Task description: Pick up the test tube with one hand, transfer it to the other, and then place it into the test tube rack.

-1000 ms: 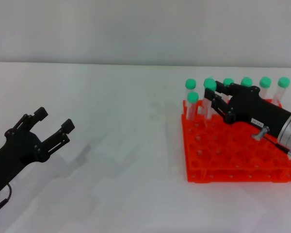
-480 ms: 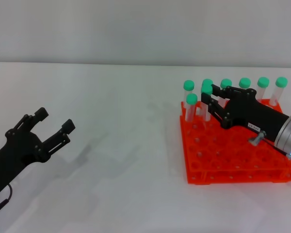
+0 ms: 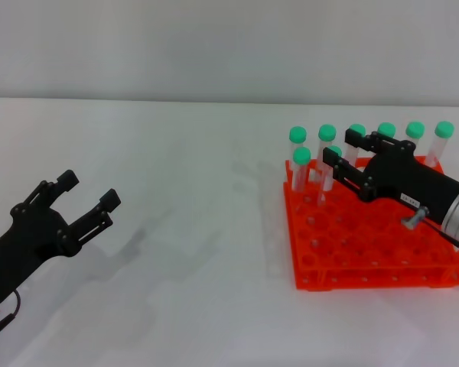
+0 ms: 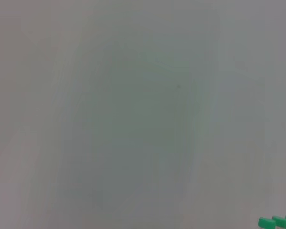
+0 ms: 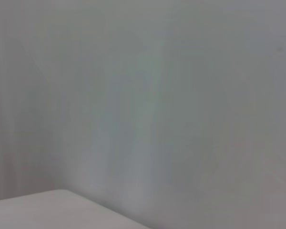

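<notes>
The orange-red test tube rack (image 3: 367, 252) stands on the white table at the right. My right gripper (image 3: 344, 149), on the arm with the blue light, reaches over the rack's back left part. It is letting go of a green-capped test tube (image 3: 334, 152), which stands upright with its lower end down in a second-row hole. Several other green-capped tubes (image 3: 386, 129) stand along the rack's back row, and one (image 3: 301, 157) stands at the left of the second row. My left gripper (image 3: 88, 193) is open and empty, low at the left over the table. A few green caps (image 4: 275, 221) show in the left wrist view.
The white table (image 3: 191, 199) stretches between the two hands, with a pale wall behind it. The rack's front rows of holes hold nothing. The right wrist view shows only the wall and a bit of table edge (image 5: 47, 198).
My right gripper has moved down and drawn back slightly to the right, and the tube in it has sunk lower into the rack. The left gripper has hardly moved.
</notes>
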`<act>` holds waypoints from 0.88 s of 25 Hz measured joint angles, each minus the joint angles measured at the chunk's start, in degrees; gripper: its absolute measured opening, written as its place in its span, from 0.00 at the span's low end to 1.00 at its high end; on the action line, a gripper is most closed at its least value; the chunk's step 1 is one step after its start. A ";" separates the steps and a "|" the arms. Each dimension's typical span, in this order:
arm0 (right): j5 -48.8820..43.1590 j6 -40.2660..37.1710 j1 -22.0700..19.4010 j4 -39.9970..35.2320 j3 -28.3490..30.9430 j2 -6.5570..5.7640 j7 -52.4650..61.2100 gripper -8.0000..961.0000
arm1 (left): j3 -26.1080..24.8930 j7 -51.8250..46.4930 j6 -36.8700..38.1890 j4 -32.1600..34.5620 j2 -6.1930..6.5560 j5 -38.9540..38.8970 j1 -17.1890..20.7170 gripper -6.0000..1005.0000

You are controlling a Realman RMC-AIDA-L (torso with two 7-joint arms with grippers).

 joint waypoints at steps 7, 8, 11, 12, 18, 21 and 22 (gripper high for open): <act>0.02 -3.47 -1.80 -0.79 1.30 -0.09 -0.03 0.48 | 0.00 0.07 0.02 -0.20 0.00 0.12 0.27 0.89; -0.07 -5.09 -2.38 -0.92 1.95 -0.21 -0.03 0.52 | -0.01 0.08 0.01 -0.27 0.00 0.11 0.34 0.89; -0.34 -10.85 -4.66 -1.11 5.05 -0.84 -0.04 0.76 | -0.28 0.29 0.02 -0.44 0.00 -0.18 0.59 0.89; -0.39 -12.93 -5.54 -1.12 5.99 -1.15 -0.03 0.79 | -0.43 0.47 0.03 -0.46 0.00 -0.35 0.63 0.89; -0.44 -21.20 -12.07 -0.66 14.00 -3.24 -0.42 0.87 | -0.75 2.65 0.03 -0.55 0.05 -4.25 1.63 0.89; -0.44 -21.91 -15.55 -0.58 18.92 -3.40 -1.71 0.87 | -0.75 3.85 0.02 -0.68 0.07 -7.87 2.45 0.89; -0.44 -22.07 -16.87 -0.55 20.94 -3.30 -2.66 0.87 | -0.74 4.40 0.01 -0.67 0.07 -9.39 2.79 0.89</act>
